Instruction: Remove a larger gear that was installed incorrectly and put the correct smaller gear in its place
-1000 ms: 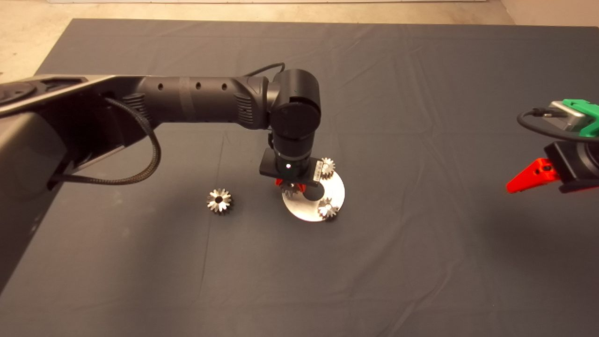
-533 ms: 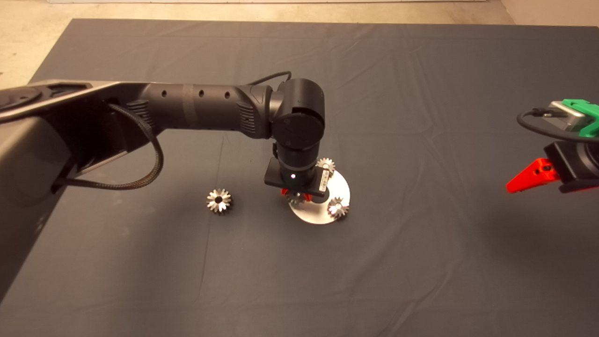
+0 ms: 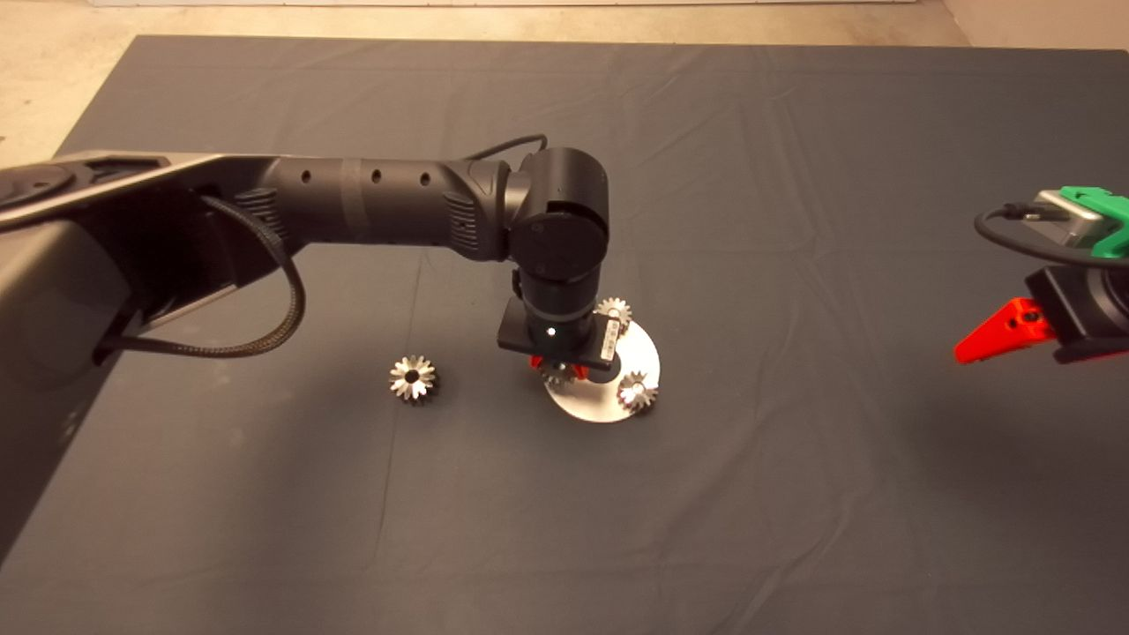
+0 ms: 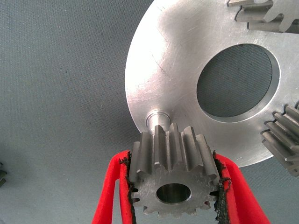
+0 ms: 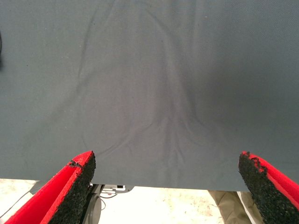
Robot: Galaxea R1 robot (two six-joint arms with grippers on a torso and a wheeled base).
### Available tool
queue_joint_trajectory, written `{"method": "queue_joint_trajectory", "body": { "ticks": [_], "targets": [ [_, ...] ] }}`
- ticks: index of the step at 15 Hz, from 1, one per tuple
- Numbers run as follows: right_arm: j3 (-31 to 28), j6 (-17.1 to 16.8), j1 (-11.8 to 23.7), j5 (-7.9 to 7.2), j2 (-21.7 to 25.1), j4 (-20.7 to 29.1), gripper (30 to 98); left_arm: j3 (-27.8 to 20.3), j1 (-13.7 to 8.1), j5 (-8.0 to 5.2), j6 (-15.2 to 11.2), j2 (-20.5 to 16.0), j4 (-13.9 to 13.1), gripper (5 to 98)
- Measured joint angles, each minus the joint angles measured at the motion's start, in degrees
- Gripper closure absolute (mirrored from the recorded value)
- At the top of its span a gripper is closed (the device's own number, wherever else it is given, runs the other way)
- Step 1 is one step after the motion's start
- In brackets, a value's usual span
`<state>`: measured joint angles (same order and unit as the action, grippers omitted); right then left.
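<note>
A dark grey mat [image 3: 794, 494], creased in long soft folds, covers the table, and pale beige floor [image 3: 53, 79] shows beyond its far edge and left corner. Near the middle of the mat lies a round silvery plate [image 3: 609, 407] with a large hole through it. The left gripper [image 3: 554, 366] hangs over the plate's near-left edge, its red fingers [image 4: 108, 196] pinching the smaller gear [image 4: 174, 179] by its toothed sides; in the left wrist view that gear sits just beside a short bare peg [image 4: 156, 117] on the plate. Two more short-toothed gears [image 3: 637, 391] stand on the plate, one at its far edge and one at its right. The larger gear [image 3: 413, 378] lies alone on the mat, well to the left of the plate. The right gripper [image 3: 1001, 333] waits at the right edge, its fingers [image 5: 70, 191] spread wide over bare mat.
</note>
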<state>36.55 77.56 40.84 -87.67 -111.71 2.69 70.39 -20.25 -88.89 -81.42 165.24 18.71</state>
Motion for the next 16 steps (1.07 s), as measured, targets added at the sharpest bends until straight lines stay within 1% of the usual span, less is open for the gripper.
{"method": "queue_joint_trajectory", "body": {
  "ticks": [4,5,6,7,9,16],
  "targets": [
    [0.00,0.00,0.00,0.01,0.00,-0.01,47.2,0.01,-0.12,0.09,0.00,0.00,-0.11,77.8],
    [0.00,0.00,0.00,0.01,0.00,0.00,47.2,0.12,-0.26,0.34,0.00,0.00,-0.28,77.8],
    [0.00,0.00,0.00,0.00,0.00,0.00,47.2,0.15,-0.49,1.04,0.00,0.00,-0.26,77.9],
    [0.00,0.00,0.00,0.02,0.00,-0.02,47.2,0.15,-0.89,1.38,0.00,0.02,-0.37,77.9],
    [0.00,0.00,0.00,0.00,0.00,-0.02,47.2,0.15,-1.63,1.46,-0.05,0.02,-0.35,77.5],
    [0.00,0.00,0.00,0.00,0.00,0.00,47.2,0.12,-1.72,1.46,-0.33,0.05,-0.41,76.7]
  ]
}}
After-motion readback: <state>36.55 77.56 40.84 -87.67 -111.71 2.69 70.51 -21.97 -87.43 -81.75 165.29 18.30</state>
